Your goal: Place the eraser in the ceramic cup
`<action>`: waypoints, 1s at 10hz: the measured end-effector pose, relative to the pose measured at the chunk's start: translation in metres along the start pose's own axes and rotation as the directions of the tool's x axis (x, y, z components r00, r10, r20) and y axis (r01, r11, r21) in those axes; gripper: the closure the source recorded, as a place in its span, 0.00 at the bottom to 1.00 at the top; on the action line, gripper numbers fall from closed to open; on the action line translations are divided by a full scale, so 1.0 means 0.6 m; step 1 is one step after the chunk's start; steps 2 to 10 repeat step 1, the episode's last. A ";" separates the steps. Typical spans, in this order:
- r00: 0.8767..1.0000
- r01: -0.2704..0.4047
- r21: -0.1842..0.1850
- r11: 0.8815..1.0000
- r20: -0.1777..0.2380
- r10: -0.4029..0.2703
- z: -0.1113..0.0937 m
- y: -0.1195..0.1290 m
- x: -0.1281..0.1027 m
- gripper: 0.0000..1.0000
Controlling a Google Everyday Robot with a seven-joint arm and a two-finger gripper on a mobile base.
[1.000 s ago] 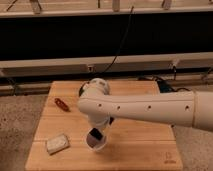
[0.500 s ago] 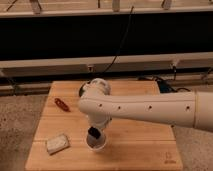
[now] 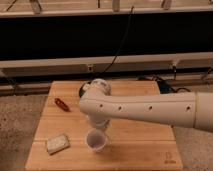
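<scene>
- Wooden table (image 3: 135, 145): a pale, slatted top that fills the lower half of the view, standing on a speckled floor (image 3: 17, 130).
- Robot arm (image 3: 150, 107): a thick white link that enters from the right edge and reaches leftward across the table, bending down at a rounded joint near the table's centre.
- Gripper (image 3: 98, 123): mounted below that joint and pointing downward, directly above the ceramic cup; it is largely hidden by the arm, and whether it is apart or together cannot be told.
- Ceramic cup (image 3: 96, 140): a small whitish round cup, upright on the table near its front edge, with its opening facing up just under the gripper.
- Eraser: not visible anywhere in the view; its position cannot be told.
- Grey-white pad (image 3: 57, 143): a pale square block lying flat on the table, left of the cup and well apart from it, slightly rotated against the table edges.
- Red tool (image 3: 62, 104): a small red oblong object lying at an angle near the table's left rear.
- Black cable (image 3: 120, 47): runs down from the top of the view toward the rear of the table.
- Background: a dark panel (image 3: 60, 37) behind a pale horizontal rail (image 3: 50, 64).
</scene>
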 end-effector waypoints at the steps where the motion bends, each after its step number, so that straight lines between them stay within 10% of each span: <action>1: 1.000 0.008 0.001 1.000 0.002 -0.008 0.000 0.000 -0.006 0.43; 10: 1.000 0.008 0.001 1.000 0.002 -0.008 0.000 0.000 -0.006 0.43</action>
